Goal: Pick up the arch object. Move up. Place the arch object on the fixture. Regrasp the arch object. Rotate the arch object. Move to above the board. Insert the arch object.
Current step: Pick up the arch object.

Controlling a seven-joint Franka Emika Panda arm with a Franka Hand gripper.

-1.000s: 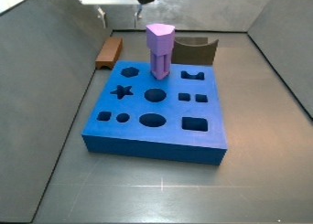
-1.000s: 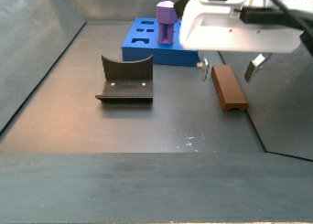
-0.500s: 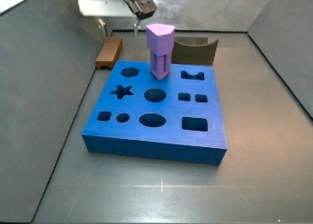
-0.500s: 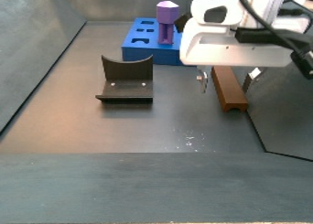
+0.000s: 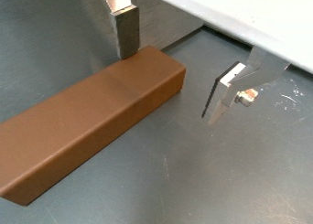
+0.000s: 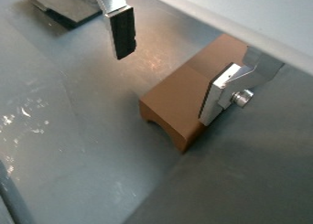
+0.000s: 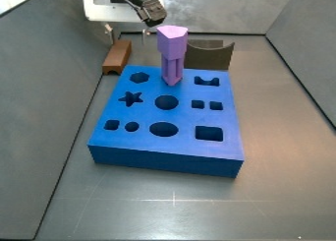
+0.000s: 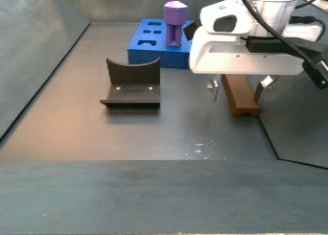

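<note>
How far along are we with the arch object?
Nothing is done yet: the arch object lies on the floor. In hand: the open gripper straddles its end, fingers apart. Left: grasp, lift, rest on the fixture, regrasp, rotate, insert in the board.

Grey metal enclosure, evenly lit.
A dull grey floor (image 7: 171, 201) runs between slanting grey side walls (image 7: 39, 78) and a paler back wall (image 7: 230, 9); small bright glints mark the floor in a side view (image 8: 199, 146).
</note>
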